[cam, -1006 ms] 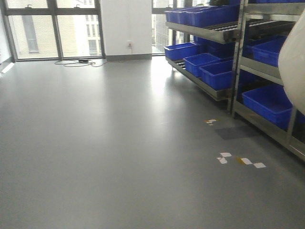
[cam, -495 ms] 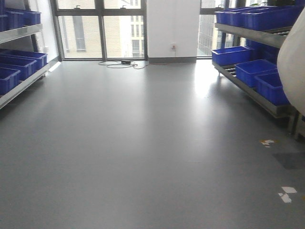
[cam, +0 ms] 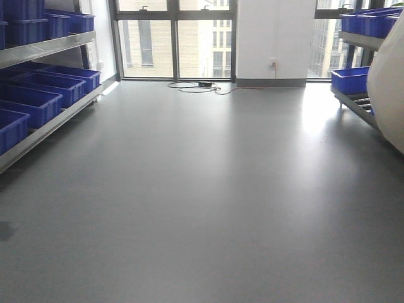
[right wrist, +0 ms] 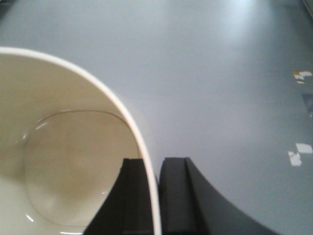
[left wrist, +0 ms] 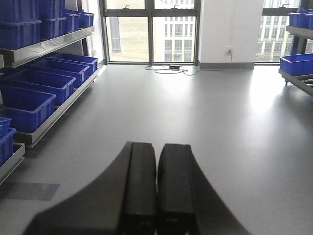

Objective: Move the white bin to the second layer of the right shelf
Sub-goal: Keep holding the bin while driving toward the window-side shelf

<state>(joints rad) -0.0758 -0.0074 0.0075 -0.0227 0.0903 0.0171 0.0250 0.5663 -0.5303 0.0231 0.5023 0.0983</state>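
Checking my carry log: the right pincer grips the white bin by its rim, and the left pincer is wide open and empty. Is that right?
Not quite. The left pincer is shut, fingers pressed together with nothing between them, as the left wrist view shows. The right pincer does grip the white bin by its rim.

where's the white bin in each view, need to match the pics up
Front view: white bin at the right edge, cut off.
Left wrist view: not in it.
Right wrist view: fills the left side, rim pinched in the right gripper.
Shared landmark: white wall pillar at the far end, in front and left wrist views only.
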